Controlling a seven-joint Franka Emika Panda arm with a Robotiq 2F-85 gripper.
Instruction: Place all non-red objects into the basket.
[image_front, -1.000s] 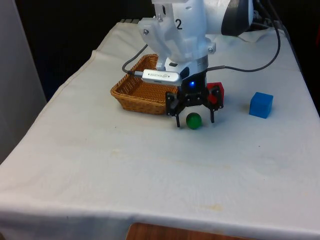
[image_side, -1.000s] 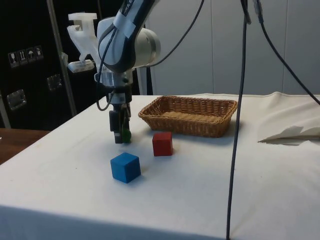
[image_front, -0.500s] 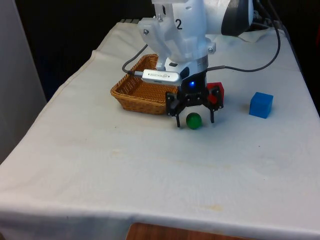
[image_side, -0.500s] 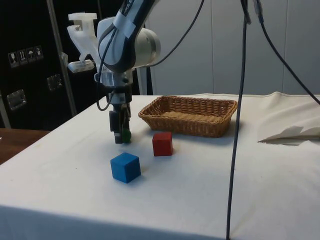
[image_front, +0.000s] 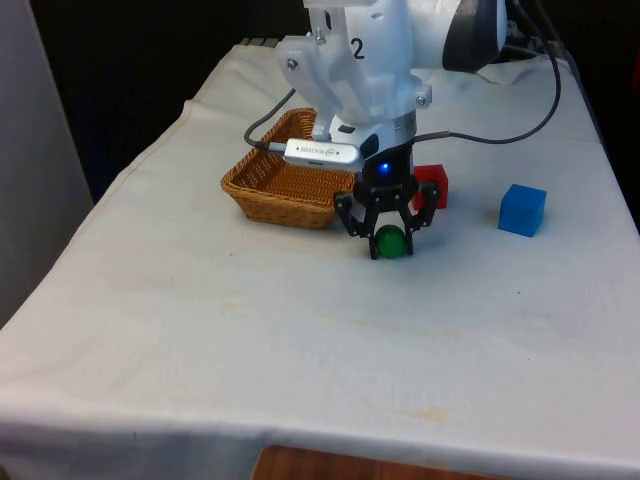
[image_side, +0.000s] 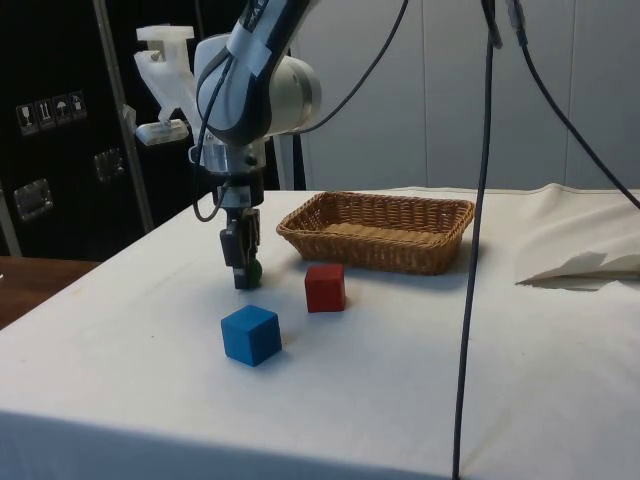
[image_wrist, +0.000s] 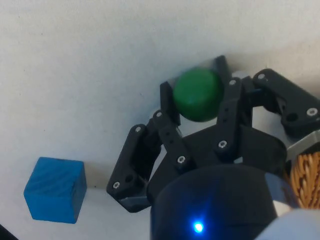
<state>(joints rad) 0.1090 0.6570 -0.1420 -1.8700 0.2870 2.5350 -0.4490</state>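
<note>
Now clamped on small green ball (image_front: 389, 240) by black two-finger end effector (image_front: 389, 244); woven wicker basket (image_front: 285, 180) just up-left in front view's frame.

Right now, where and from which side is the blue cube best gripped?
Probably from straight above, jaws across two opposite side faces of the blue cube. It sits flat and apart from the red cube and the basket, so all sides look free. The gripper is shut on the green ball.
</note>
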